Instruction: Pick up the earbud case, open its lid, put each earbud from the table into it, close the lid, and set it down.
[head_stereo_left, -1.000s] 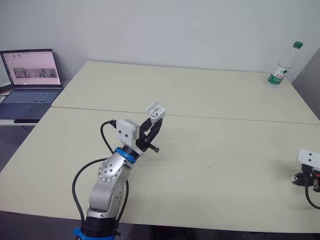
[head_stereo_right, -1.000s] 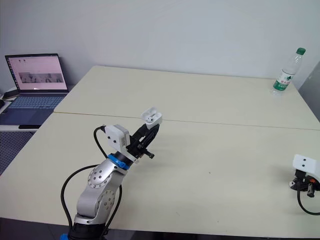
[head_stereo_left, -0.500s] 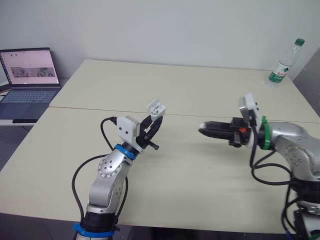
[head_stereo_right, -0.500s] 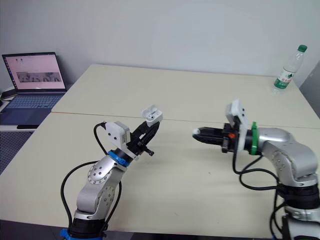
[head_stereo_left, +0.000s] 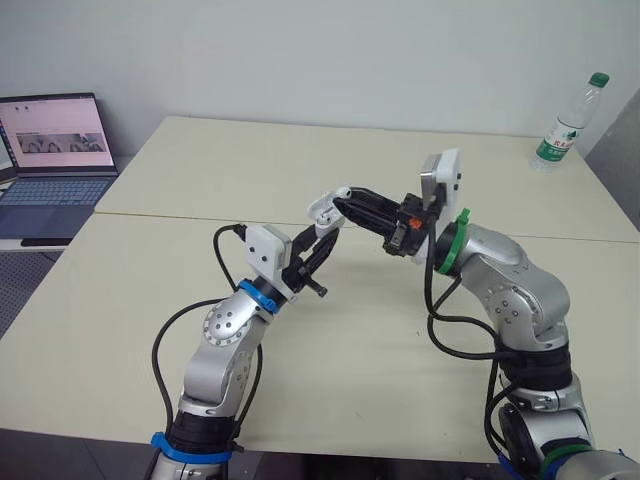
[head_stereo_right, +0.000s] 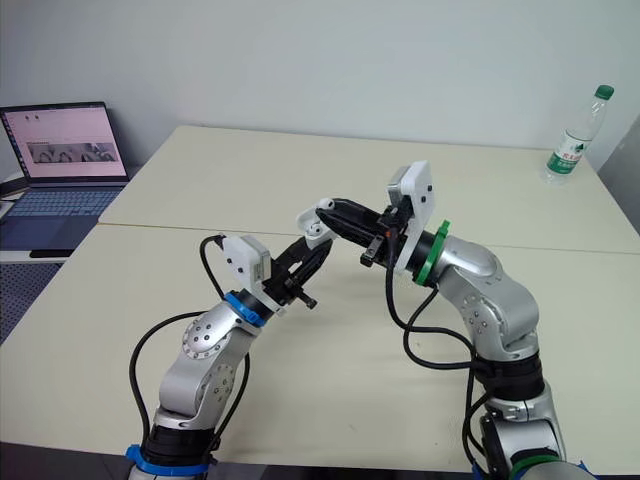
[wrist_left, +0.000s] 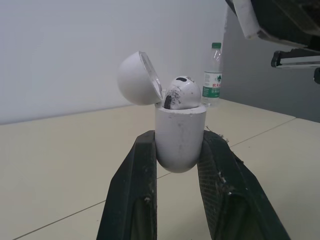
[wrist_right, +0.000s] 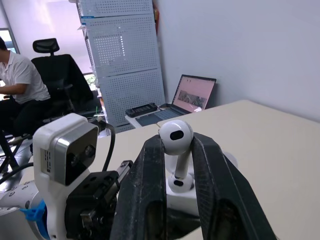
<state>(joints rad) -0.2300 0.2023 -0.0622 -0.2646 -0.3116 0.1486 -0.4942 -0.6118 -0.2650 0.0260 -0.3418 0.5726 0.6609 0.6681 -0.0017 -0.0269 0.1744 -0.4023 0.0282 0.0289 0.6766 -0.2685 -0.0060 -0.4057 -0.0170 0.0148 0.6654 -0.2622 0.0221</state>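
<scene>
Table (head_stereo_left: 400, 170) middle, well inside its edges: right claw (head_stereo_left: 342, 198) holds earbud (wrist_right: 175, 136) at case (wrist_left: 180, 137)

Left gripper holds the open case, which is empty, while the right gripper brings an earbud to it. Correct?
Not empty: the left wrist view shows an earbud seated in the open earbud case held by the left gripper. The right gripper holds a second earbud at it.

The pale cream tabletop (head_stereo_left: 250, 170), two slabs meeting along a seam (head_stereo_left: 180, 218), carried a clear water bottle (head_stereo_left: 566, 130) with a green cap, upright near its far right corner.
</scene>
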